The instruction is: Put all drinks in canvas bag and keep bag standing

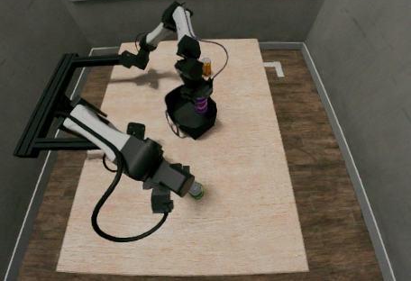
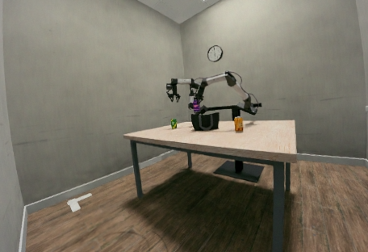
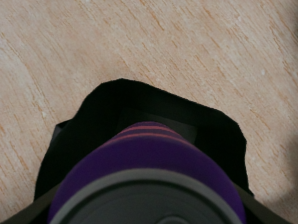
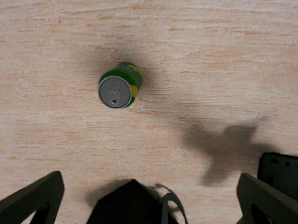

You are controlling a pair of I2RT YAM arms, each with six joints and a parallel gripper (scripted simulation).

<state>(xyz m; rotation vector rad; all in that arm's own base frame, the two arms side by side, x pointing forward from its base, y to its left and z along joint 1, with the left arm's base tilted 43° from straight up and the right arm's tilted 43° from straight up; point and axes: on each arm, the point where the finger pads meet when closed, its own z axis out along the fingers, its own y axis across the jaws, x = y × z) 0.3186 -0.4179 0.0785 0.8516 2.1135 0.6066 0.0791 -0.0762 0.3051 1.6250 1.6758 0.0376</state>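
Observation:
The black canvas bag (image 1: 194,129) (image 2: 198,123) (image 3: 118,90) (image 4: 126,206) stands open with its walls up. My left gripper (image 1: 199,96) (image 3: 147,183) is shut on the purple can (image 1: 201,105) (image 2: 196,106) (image 3: 150,154) and holds it over the bag's opening, its bottom about at or just above the rim in the exterior view. My right gripper (image 2: 174,98) (image 4: 149,180) is open and empty, high above the table. The green can (image 1: 196,191) (image 2: 173,123) (image 4: 116,89) stands upright on the table. The orange can (image 1: 206,67) (image 2: 239,124) stands on the bag's other side.
The wooden table (image 1: 252,225) (image 2: 266,137) carries the bag and the standing cans. A strap (image 1: 172,125) (image 4: 172,197) hangs outside the bag wall. The black arm frame (image 1: 42,104) stands along one table edge.

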